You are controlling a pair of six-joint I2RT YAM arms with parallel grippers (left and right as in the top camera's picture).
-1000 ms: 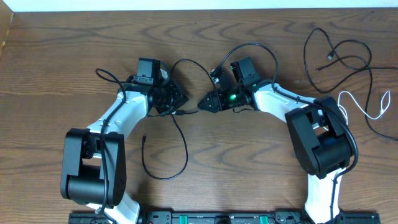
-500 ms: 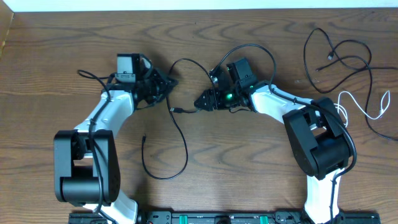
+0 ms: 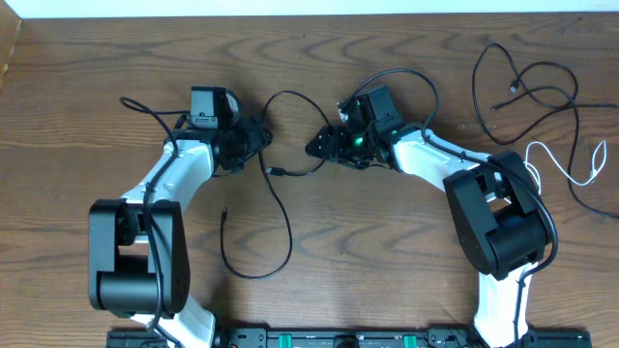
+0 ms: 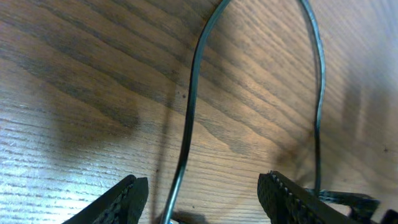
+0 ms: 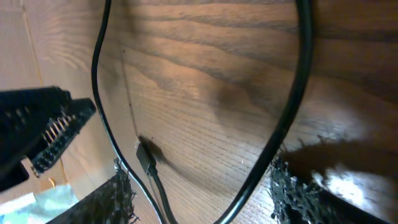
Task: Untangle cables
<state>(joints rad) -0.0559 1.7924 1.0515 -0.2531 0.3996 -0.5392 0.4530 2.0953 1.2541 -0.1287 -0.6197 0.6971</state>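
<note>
A thin black cable (image 3: 287, 224) lies between the two arms. It arches at the top (image 3: 290, 94), and its plug (image 3: 277, 171) rests on the wood. My left gripper (image 3: 259, 138) is open just left of it. In the left wrist view the cable (image 4: 193, 87) runs loose between the spread fingers (image 4: 126, 199), touching neither. My right gripper (image 3: 317, 146) is open too, facing the left one. Its wrist view shows the plug (image 5: 147, 158) and a cable strand (image 5: 291, 112) between its fingers (image 5: 297, 198).
More black cables (image 3: 527, 85) lie tangled at the table's far right, with a white cable (image 3: 571, 166) below them. The right arm's thicker wire (image 3: 411, 77) loops above its wrist. The left gripper (image 5: 40, 127) shows in the right wrist view, close by.
My left gripper opened, let go of the black cable near its plug and drew back up and left. The right gripper opened wider and shifted slightly up.
</note>
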